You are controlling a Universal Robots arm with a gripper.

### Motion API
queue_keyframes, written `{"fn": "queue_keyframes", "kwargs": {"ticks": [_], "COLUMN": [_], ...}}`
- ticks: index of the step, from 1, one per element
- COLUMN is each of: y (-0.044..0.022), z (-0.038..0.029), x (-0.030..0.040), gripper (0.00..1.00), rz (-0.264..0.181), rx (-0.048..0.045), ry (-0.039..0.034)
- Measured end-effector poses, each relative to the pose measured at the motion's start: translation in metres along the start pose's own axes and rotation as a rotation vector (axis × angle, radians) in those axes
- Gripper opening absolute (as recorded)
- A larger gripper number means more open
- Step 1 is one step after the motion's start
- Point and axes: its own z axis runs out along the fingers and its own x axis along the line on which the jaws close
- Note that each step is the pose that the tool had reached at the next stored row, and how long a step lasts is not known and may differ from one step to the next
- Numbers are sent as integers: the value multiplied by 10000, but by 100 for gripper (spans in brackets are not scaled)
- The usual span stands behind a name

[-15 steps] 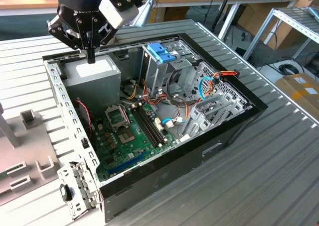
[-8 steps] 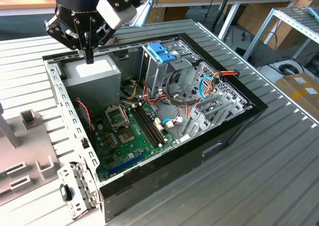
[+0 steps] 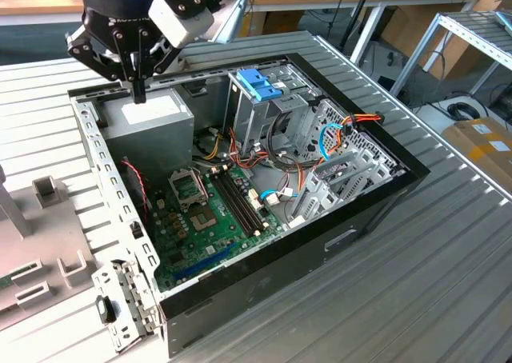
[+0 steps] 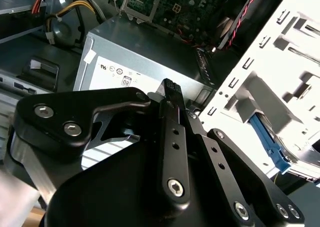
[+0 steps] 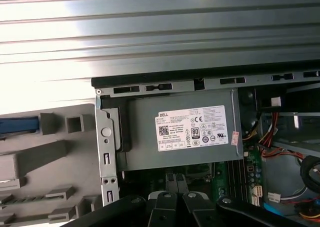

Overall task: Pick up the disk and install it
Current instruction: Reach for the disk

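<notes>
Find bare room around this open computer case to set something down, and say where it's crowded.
Free: the ribbed table at the exterior view's right of the case, and the table strip behind its far wall. The power supply has a flat top but sits under the gripper. Crowded: cables beside the drive cage.

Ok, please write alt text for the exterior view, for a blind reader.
A black pincer, shut and empty, points down over the grey power-supply box in a corner of an open computer case lying on a ribbed metal table. Inside are a green motherboard, coloured cables and a metal drive cage topped by a blue clip.
</notes>
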Motion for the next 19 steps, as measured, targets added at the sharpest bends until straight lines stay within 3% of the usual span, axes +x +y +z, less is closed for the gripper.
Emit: {"fn": "queue_keyframes", "kwargs": {"ticks": [19], "y": [-7], "z": [-3], "x": [95], "gripper": [10], "rz": [0], "rx": [1], "ry": [0]}}
